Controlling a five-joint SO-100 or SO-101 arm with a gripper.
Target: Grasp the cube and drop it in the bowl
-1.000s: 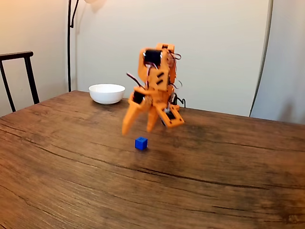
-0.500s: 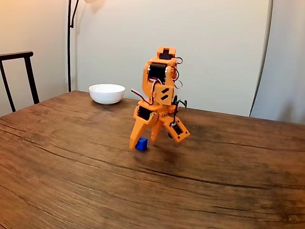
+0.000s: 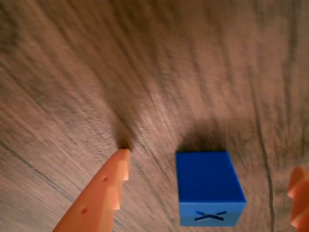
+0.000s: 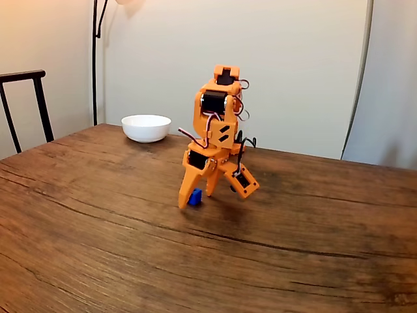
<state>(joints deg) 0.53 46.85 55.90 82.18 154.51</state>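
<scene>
Orange plastic fingers stand spread on either side of a small blue cube (image 3: 208, 192) as the arm's gripper (image 4: 197, 199) reaches down to the tabletop. In the wrist view the gripper (image 3: 210, 181) shows one pointed finger (image 3: 104, 193) whose tip appears to meet the wood left of the cube, with a clear strip of table between them, while the edge of the other finger peeks in at the right border, also apart from the cube. Nothing is pinched yet; the jaws are open around the block, which sits flat on the wood and carries a dark X on the face turned toward the camera.

The straddling pose looks deliberate: with the cube between the two fingers, one closing motion should trap it. The cube lies nearer the right finger than the left, so the squeeze will probably nudge it sideways before it is held.

In the fixed view the orange arm (image 4: 218, 124) stands folded almost upright over the spot, wires looping from its joints, on a dark wooden table (image 4: 98, 248). The white bowl (image 4: 146, 127), the cube's destination, waits well apart near the table's far left edge, beside a black chair (image 4: 26, 104) and a pale wall.
</scene>
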